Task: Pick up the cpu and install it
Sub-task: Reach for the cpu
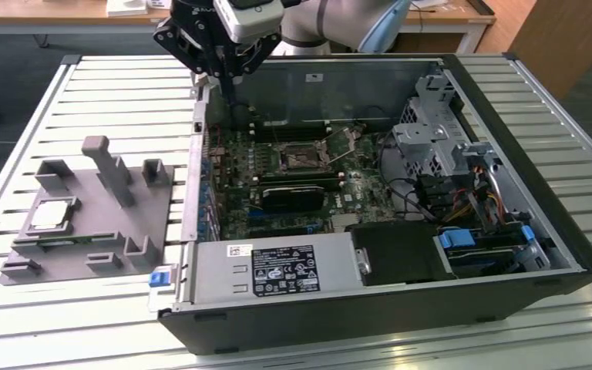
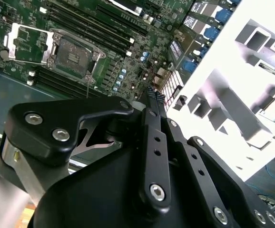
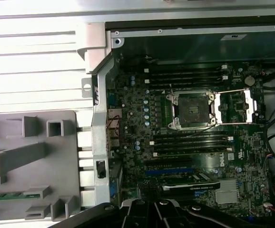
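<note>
The cpu [image 1: 52, 215], a small square chip with a silver top, lies flat on the grey pegged tray [image 1: 121, 247] at the exterior view's left, outside the computer case. My gripper [image 1: 229, 77] hangs above the case's back left corner, well away from the cpu. Its fingers [image 2: 152, 97] meet at the tips with nothing between them, so it is shut and empty. On the motherboard, the black cpu socket [image 1: 301, 159] [image 3: 192, 110] [image 2: 73, 52] stands bare with its metal retention frame [image 3: 237, 107] flipped open beside it.
The open computer case [image 1: 543, 231] lies on a slatted white table [image 1: 28, 100]. Memory slots [image 3: 190, 142], a black card [image 1: 290, 196], a drive cage [image 1: 435, 142], cables and a power supply [image 1: 275, 270] surround the socket. Upright pegs [image 1: 105, 166] rise from the tray.
</note>
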You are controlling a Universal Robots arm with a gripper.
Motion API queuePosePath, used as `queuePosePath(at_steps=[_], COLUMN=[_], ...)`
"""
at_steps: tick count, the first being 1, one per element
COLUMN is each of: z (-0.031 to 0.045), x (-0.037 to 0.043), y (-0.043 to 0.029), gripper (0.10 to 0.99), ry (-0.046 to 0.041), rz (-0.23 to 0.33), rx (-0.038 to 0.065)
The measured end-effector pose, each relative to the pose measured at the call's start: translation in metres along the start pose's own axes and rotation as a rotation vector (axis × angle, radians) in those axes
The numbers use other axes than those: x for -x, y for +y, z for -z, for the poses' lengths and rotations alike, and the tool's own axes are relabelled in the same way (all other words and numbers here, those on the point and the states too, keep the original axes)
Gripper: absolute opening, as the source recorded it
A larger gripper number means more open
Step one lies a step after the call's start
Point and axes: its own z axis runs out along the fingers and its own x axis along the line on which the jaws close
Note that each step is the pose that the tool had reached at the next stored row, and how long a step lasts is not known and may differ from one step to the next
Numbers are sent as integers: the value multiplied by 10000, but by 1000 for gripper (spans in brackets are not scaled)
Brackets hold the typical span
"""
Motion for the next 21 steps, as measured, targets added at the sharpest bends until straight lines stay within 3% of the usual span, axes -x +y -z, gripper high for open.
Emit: queuePosePath(at_steps=[21], z=[1], x=[-103], y=[-8], gripper=[106], ry=[0], rz=[0], rx=[0])
